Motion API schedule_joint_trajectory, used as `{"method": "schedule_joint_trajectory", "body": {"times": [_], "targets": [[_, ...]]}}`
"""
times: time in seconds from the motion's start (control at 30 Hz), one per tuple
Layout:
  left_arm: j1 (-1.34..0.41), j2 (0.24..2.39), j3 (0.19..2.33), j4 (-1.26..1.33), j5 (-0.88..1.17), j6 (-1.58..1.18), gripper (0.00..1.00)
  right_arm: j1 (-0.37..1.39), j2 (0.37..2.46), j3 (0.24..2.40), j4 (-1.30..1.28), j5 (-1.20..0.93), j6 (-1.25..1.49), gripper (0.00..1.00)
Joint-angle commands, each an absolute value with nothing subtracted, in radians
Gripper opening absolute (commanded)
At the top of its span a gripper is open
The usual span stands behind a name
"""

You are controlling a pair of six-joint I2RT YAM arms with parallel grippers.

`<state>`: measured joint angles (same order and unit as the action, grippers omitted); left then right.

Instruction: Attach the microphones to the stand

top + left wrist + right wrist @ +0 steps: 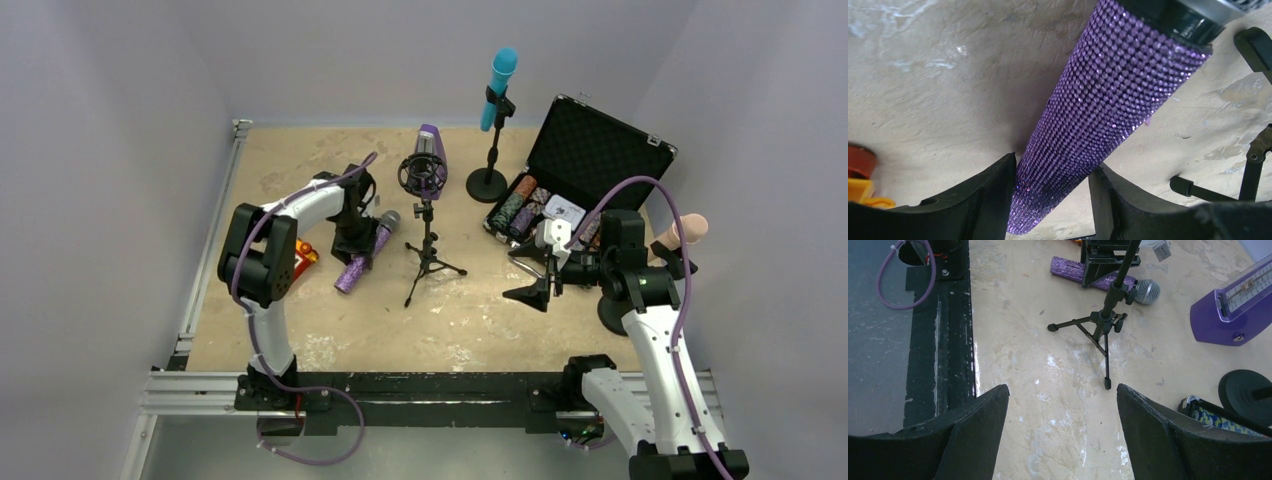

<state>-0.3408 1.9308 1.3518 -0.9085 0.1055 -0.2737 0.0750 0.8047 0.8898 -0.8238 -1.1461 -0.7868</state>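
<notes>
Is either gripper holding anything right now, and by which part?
Right gripper is open and empty. Left gripper flanks the handle of the purple mic, which lies on the table; whether it grips cannot be told.

Surface point(300, 170): beige, scuffed, white-streaked. Carried directly on it:
- purple microphone point(365, 255), laid flat at left
- orange-and-yellow object point(305, 258), beside it
- tripod stand point(428, 255), centre
- purple metronome point(433, 160), behind the tripod
- round-base stand point(488, 185), far centre
- open black case point(590, 170), far right
</notes>
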Motion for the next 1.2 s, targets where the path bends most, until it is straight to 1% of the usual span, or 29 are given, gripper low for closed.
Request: {"method": "schedule_joint_trajectory", "body": {"times": [0.0, 0.03, 0.07, 0.1, 0.17, 0.2, 0.23, 0.37, 0.53, 0.67, 0.77, 0.83, 0.97, 1.1, 1.17], "targets": [[-0.346, 1.951, 1.35, -0.926, 0.133, -0.276, 0.56, 0.07, 0.798, 0.923, -0.832, -1.181, -0.802, 0.82], [-0.348, 1.951, 1.336, -0.919, 0.136, -0.275, 0.54, 0.07, 0.797, 0.924, -0.832, -1.181, -0.801, 0.82], [-0.349, 1.948, 1.315, -0.911, 0.144, -0.275, 0.49, 0.07, 0.796, 0.925, -0.831, -1.183, -0.801, 0.82], [-0.351, 1.944, 1.297, -0.901, 0.154, -0.275, 0.4, 0.068, 0.796, 0.925, -0.833, -1.184, -0.801, 0.82], [-0.35, 1.921, 1.264, -0.881, 0.16, -0.274, 0.13, 0.068, 0.796, 0.928, -0.833, -1.187, -0.8, 0.82], [-0.349, 1.894, 1.241, -0.866, 0.162, -0.275, 0.05, 0.069, 0.797, 0.931, -0.838, -1.188, -0.8, 0.82], [-0.347, 1.854, 1.219, -0.848, 0.157, -0.283, 0.0, 0.069, 0.801, 0.936, -0.845, -1.185, -0.802, 0.82], [-0.331, 1.624, 1.129, -0.809, 0.087, -0.321, 0.0, 0.07, 0.838, 0.991, -0.927, -1.172, -0.853, 0.82], [-0.32, 1.249, 1.031, -0.753, 0.059, -0.367, 0.0, 0.078, 0.904, 1.102, -1.068, -1.173, -0.908, 0.81], [-0.319, 1.003, 0.985, -0.704, 0.079, -0.396, 0.0, 0.127, 0.931, 1.182, -1.086, -1.167, -0.834, 0.82], [-0.319, 0.872, 0.991, -0.681, 0.116, -0.42, 0.0, 0.199, 0.963, 1.258, -1.091, -1.146, -0.755, 0.81], [-0.32, 0.793, 0.995, -0.619, 0.159, -0.449, 0.0, 0.255, 0.991, 1.316, -1.083, -1.141, -0.691, 0.81], [-0.322, 0.702, 1.043, -0.471, 0.223, -0.516, 0.0, 0.397, 1.074, 1.483, -1.024, -1.132, -0.482, 0.81], [-0.335, 0.725, 1.133, -0.314, 0.299, -0.607, 0.0, 0.516, 1.17, 1.617, -0.805, -1.077, -0.166, 0.81], [-0.367, 0.765, 1.182, -0.235, 0.304, -0.639, 0.0, 0.566, 1.224, 1.664, -0.696, -1.054, -0.024, 0.82]]}}
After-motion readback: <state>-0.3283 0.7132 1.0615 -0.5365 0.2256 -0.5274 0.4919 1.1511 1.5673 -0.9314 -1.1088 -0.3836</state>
